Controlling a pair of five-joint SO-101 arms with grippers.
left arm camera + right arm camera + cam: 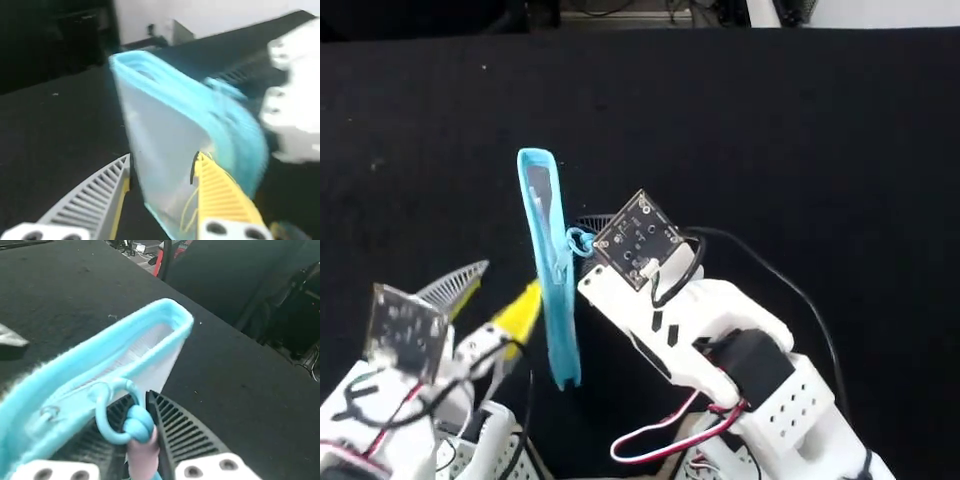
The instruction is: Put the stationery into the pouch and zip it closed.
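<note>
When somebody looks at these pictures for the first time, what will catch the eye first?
The light blue pouch hangs in the air over the black table, between the two arms. The right claw is shut on the zip pull of the pouch. The left claw is open, and its yellow finger lies against the pouch's see-through side.

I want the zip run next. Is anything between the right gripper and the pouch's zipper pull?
Nothing visible stands between them. The right gripper is shut on the blue zipper pull, whose loop and knot sit at its fingertips, right against the top edge of the pouch.
</note>
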